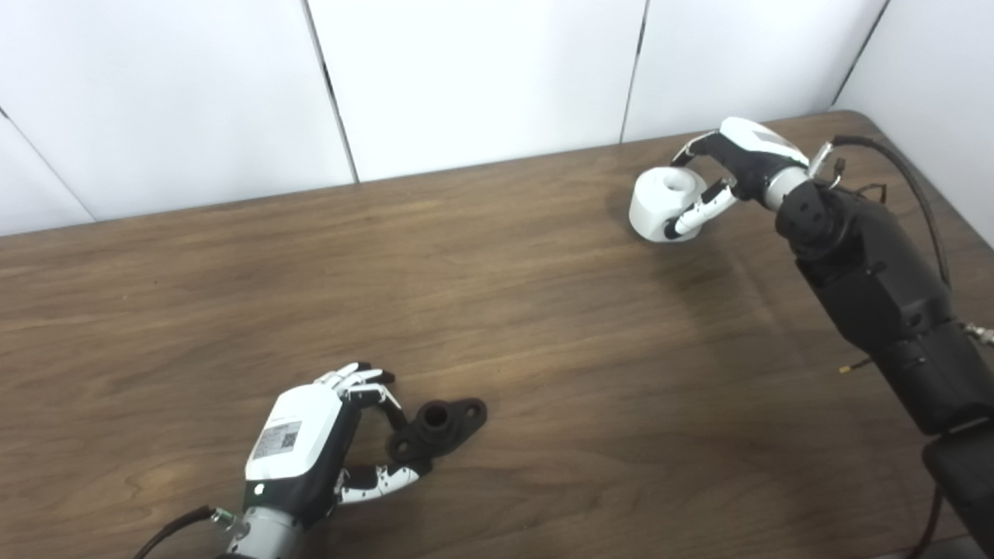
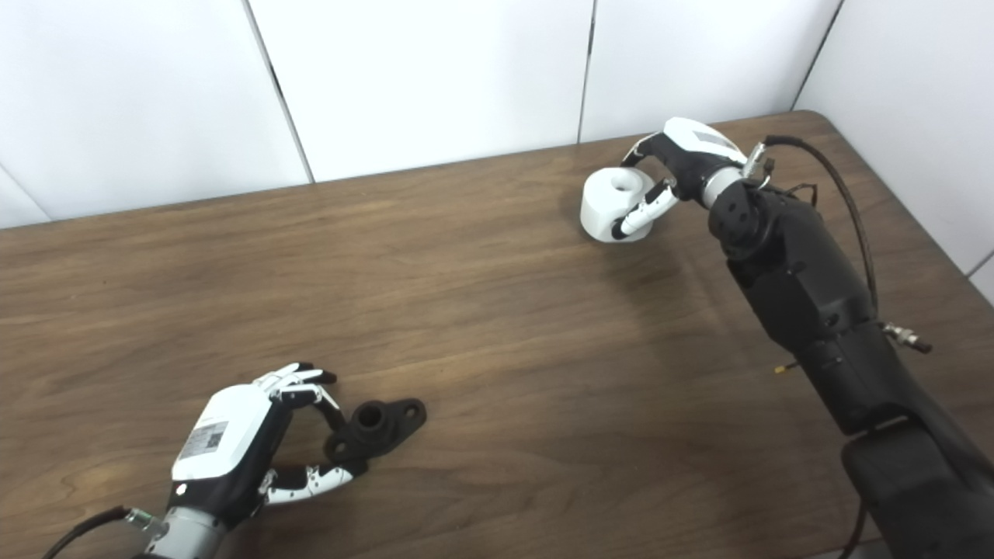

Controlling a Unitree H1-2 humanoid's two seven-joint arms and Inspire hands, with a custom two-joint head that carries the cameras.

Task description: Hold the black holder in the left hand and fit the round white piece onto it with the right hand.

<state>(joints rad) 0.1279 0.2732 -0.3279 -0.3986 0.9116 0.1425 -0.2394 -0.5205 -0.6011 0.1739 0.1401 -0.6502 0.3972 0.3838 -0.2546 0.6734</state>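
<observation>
The black holder point(image 1: 449, 419) is a small flanged part with a round socket, lying flat on the table near the front left. My left hand point(image 1: 311, 442) is beside it, one finger and the thumb closed on the near lobe. The round white piece point(image 1: 658, 206), a short cylinder with a hole in its top, stands at the far right of the table. My right hand point(image 1: 738, 164) wraps it from the right: the thumb lies along its front and the fingers curl over its back. Both parts rest on the wood.
The brown wooden table point(image 1: 543, 326) is backed by white wall panels point(image 1: 481, 78). Its right edge and rounded far corner lie just beyond the right arm point(image 1: 877, 295), which has a loose black cable looping beside it.
</observation>
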